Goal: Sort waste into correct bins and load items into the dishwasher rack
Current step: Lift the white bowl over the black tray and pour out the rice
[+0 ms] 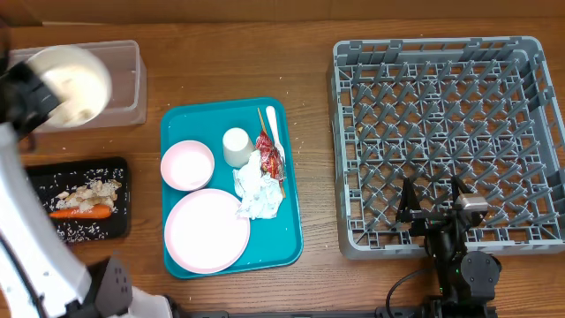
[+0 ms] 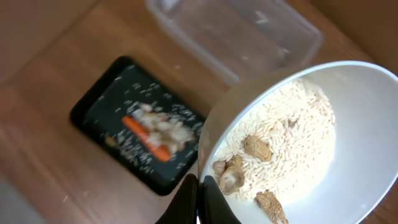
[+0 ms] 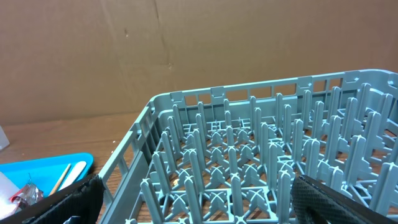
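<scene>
My left gripper (image 2: 200,198) is shut on the rim of a white bowl (image 2: 323,149) holding rice and beige scraps (image 2: 273,146), tilted and held above the clear tub (image 1: 124,84) and next to the black tray (image 1: 79,199). The black tray holds a carrot piece (image 1: 81,212), rice and scraps. On the teal tray (image 1: 291,234) lie a pink plate (image 1: 206,231), a pink bowl (image 1: 186,164), a white cup (image 1: 236,146), a napkin (image 1: 259,194), a red wrapper (image 1: 268,152), a fork (image 1: 274,128) and chopsticks (image 1: 262,119). My right gripper (image 1: 433,203) is open, empty, over the near edge of the grey rack (image 1: 446,132).
The rack (image 3: 249,162) fills the right side of the table, with a cardboard wall behind it. The clear tub (image 2: 236,31) looks empty. Bare wood lies between the teal tray and the rack.
</scene>
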You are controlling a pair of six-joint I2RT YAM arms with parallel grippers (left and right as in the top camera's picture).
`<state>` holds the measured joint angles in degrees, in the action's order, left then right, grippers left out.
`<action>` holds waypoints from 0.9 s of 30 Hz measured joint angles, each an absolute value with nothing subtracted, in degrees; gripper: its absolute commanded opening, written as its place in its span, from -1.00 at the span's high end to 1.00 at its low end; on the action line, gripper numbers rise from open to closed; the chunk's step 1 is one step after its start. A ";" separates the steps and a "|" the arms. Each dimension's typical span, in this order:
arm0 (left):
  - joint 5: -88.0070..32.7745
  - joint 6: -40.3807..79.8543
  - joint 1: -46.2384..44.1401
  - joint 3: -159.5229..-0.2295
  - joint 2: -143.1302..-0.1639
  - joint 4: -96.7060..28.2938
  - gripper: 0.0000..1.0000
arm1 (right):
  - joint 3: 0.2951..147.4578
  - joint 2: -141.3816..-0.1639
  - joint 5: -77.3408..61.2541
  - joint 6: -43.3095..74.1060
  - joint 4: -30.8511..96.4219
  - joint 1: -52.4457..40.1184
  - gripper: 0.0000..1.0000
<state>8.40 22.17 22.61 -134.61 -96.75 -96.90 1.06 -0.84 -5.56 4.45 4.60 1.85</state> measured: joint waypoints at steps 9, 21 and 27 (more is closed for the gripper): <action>14.31 27.20 31.07 -121.99 -95.39 -96.90 0.92 | 1.06 -0.84 -5.56 4.43 4.58 1.85 -1.00; 35.29 38.28 31.11 -103.72 -95.64 -91.79 0.92 | 1.06 -0.84 -5.54 4.45 4.62 1.85 -1.00; 42.57 39.13 31.11 -97.49 -95.74 -87.00 0.92 | 1.06 -0.84 -5.54 4.43 4.60 1.85 -1.00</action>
<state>42.57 39.13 31.11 -97.49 -95.74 -87.00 1.06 -0.84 -5.54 4.43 4.60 1.85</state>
